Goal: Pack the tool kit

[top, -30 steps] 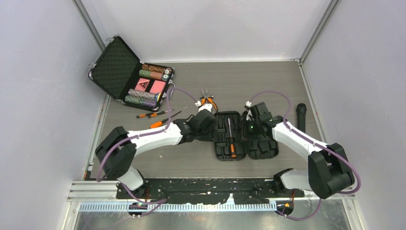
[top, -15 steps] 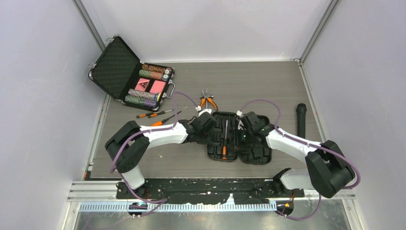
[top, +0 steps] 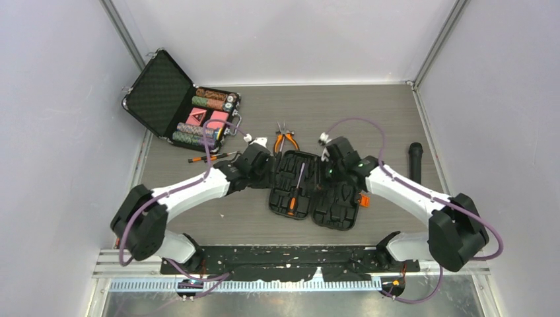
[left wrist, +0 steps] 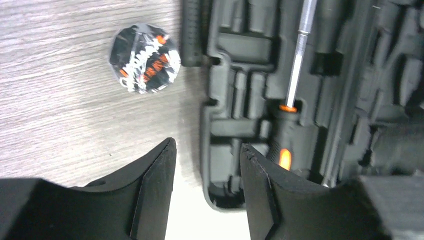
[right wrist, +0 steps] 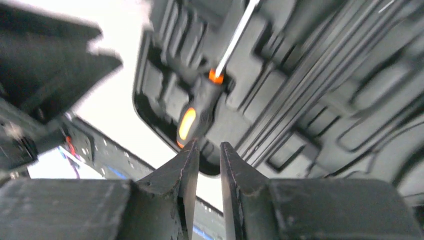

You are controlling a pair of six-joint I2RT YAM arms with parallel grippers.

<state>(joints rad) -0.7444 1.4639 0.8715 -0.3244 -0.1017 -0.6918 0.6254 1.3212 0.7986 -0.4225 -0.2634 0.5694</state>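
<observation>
The tool kit (top: 338, 206) lies open mid-table, a black moulded case with an orange latch (top: 363, 200) on its right edge. One orange-and-black screwdriver (top: 295, 191) sits in its left half. My left gripper (top: 263, 165) is open above the case's left wall (left wrist: 207, 120), with neither finger (left wrist: 255, 185) down inside the case. My right gripper (top: 323, 175) reaches in from the far edge near the hinge. Its jaws (right wrist: 210, 142) stand a narrow slit apart, with nothing seen between them. Orange pliers (top: 285, 140) lie beyond the case.
Loose screwdrivers (top: 210, 157) lie beyond my left arm. An open briefcase of poker chips (top: 165, 99) stands at the far left. A black cylinder (top: 415, 160) lies at the right. A round black-and-orange wrapped disc (left wrist: 145, 59) lies just left of the case.
Both grippers and the open case have shifted left together, and the case has turned slightly. My left arm now covers some of the loose screwdrivers.
</observation>
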